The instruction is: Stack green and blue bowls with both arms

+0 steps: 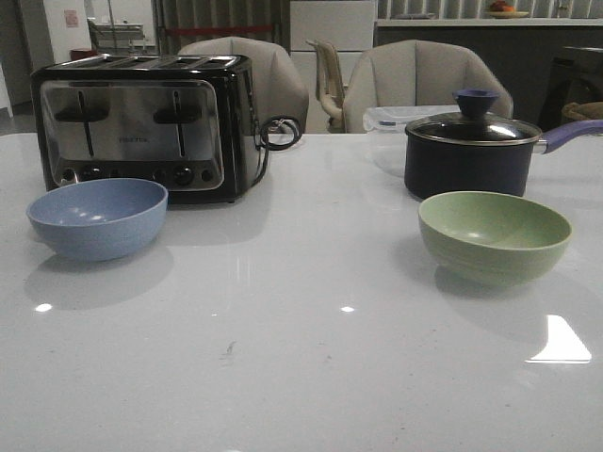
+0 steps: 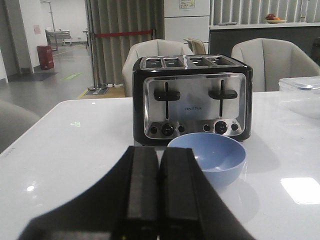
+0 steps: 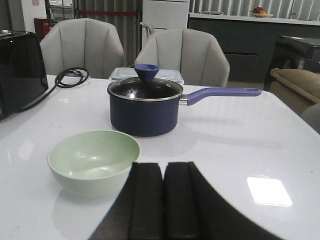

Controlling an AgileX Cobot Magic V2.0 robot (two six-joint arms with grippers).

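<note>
The blue bowl (image 1: 98,217) sits upright and empty on the left of the white table, just in front of the toaster. The green bowl (image 1: 494,235) sits upright and empty on the right, in front of the saucepan. Neither arm shows in the front view. In the left wrist view my left gripper (image 2: 160,156) is shut and empty, well back from the blue bowl (image 2: 212,156). In the right wrist view my right gripper (image 3: 163,170) is shut and empty, well back from the green bowl (image 3: 93,160) and not touching it.
A black and chrome toaster (image 1: 141,122) stands at the back left with its cord (image 1: 275,134) trailing right. A dark navy saucepan (image 1: 471,151) with a glass lid and purple handle stands at the back right, a clear plastic box (image 1: 400,117) behind it. Chairs stand beyond the table.
</note>
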